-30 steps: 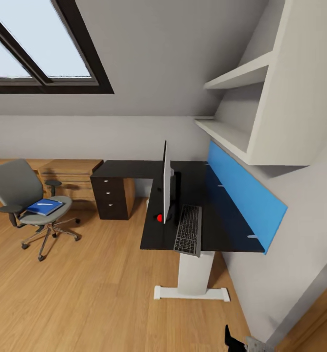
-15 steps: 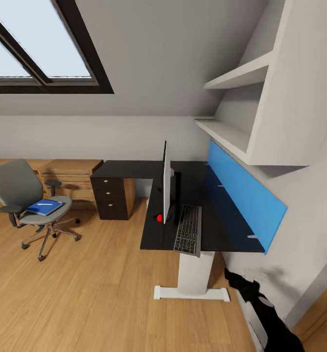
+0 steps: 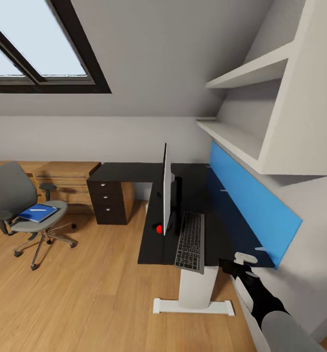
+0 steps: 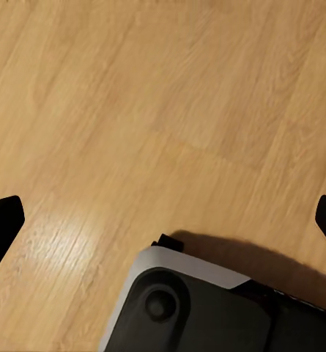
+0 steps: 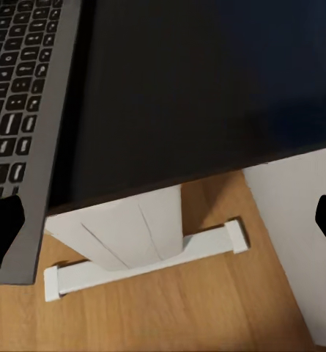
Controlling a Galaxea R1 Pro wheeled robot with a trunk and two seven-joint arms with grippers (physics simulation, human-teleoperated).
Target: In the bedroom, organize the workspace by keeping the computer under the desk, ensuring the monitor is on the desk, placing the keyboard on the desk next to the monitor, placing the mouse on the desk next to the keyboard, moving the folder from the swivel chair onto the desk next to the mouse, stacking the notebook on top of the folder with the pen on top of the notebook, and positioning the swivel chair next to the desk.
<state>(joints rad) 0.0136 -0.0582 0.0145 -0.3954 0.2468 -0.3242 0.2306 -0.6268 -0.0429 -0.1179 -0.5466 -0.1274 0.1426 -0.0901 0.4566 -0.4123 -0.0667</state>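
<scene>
Head view shows the L-shaped desk (image 3: 217, 205) with its black surface at centre frame, standing against the wall with the blue panel (image 3: 251, 205) along its right side. On it the monitor (image 3: 166, 190) stands edge-on, a red dot at its lower corner, and the keyboard (image 3: 191, 241) lies just right of it, its near end overhanging the front edge of the surface above the white leg (image 3: 195, 288). At the left of the frame the swivel chair (image 3: 21, 210) stands well apart from the desk on the wooden floor (image 3: 85, 293), with the blue notebook (image 3: 37, 213) lying on its seat and the pen (image 3: 36, 209) resting on top of the notebook. The right gripper (image 3: 230, 265) shows at lower right, near the desk's front right corner, beside the keyboard's near end. Right wrist view looks down on the keyboard's edge, the dark surface and the white leg with its foot; the dark fingers (image 5: 1, 224) sit at opposite edges of the frame, spread wide with nothing between them. Left wrist view shows the left gripper's fingers (image 4: 1, 220) likewise far apart, holding nothing, over bare floor and part of the robot's base (image 4: 199, 308).
</scene>
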